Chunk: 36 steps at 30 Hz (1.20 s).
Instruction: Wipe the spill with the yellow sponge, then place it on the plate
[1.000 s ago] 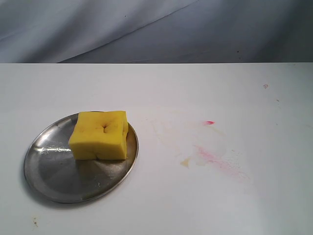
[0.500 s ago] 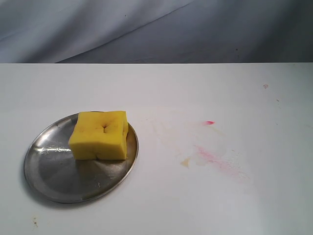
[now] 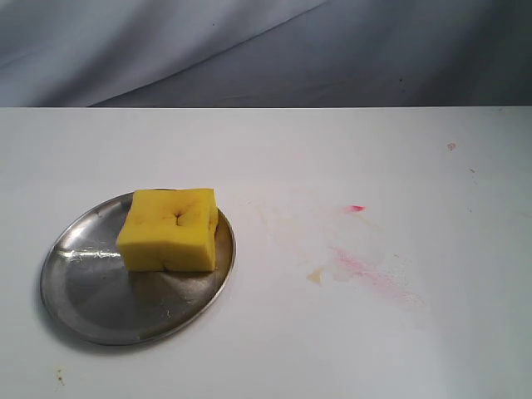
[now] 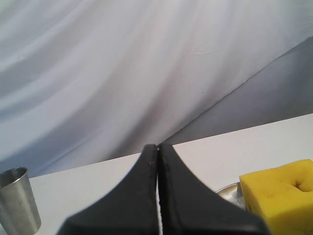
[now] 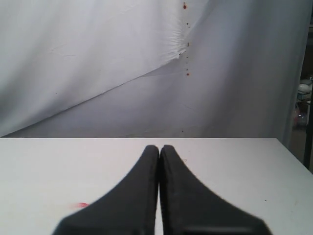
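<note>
The yellow sponge (image 3: 170, 229) lies on the far right part of the silver plate (image 3: 100, 295) at the left of the table. A small amber spill (image 3: 315, 276) sits right of the plate, beside a pink-red smear. Neither gripper shows in the exterior view. In the left wrist view my left gripper (image 4: 157, 147) is shut and empty, with the sponge (image 4: 281, 193) and a bit of plate rim (image 4: 227, 190) off to one side. My right gripper (image 5: 159, 148) is shut and empty above the white table.
A pink-red smear (image 3: 366, 273) and a small red dot (image 3: 356, 208) mark the table right of the spill; the dot (image 5: 80, 205) also shows in the right wrist view. A metal cup (image 4: 18, 200) stands in the left wrist view. Grey cloth hangs behind the table.
</note>
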Each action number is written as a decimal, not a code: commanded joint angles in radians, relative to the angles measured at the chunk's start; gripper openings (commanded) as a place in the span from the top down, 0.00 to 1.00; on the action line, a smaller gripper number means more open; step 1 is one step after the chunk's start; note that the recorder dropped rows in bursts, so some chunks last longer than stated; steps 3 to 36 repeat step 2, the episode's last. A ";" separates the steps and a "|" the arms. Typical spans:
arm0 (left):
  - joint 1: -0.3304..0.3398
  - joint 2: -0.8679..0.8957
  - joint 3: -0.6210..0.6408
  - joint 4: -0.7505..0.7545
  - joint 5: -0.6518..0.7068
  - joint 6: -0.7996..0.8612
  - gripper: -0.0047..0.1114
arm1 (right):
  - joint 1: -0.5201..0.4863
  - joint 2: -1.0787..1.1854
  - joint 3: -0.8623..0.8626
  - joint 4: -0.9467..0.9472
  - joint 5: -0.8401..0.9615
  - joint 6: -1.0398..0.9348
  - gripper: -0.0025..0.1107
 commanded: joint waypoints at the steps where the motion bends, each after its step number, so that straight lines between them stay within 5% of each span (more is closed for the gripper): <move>1: 0.004 -0.003 -0.003 -0.007 -0.006 -0.009 0.96 | -0.007 -0.007 0.003 0.010 0.001 0.000 0.98; 36: 0.004 -0.003 -0.003 -0.007 -0.006 -0.009 0.96 | -0.007 -0.007 0.003 0.010 0.001 0.000 0.98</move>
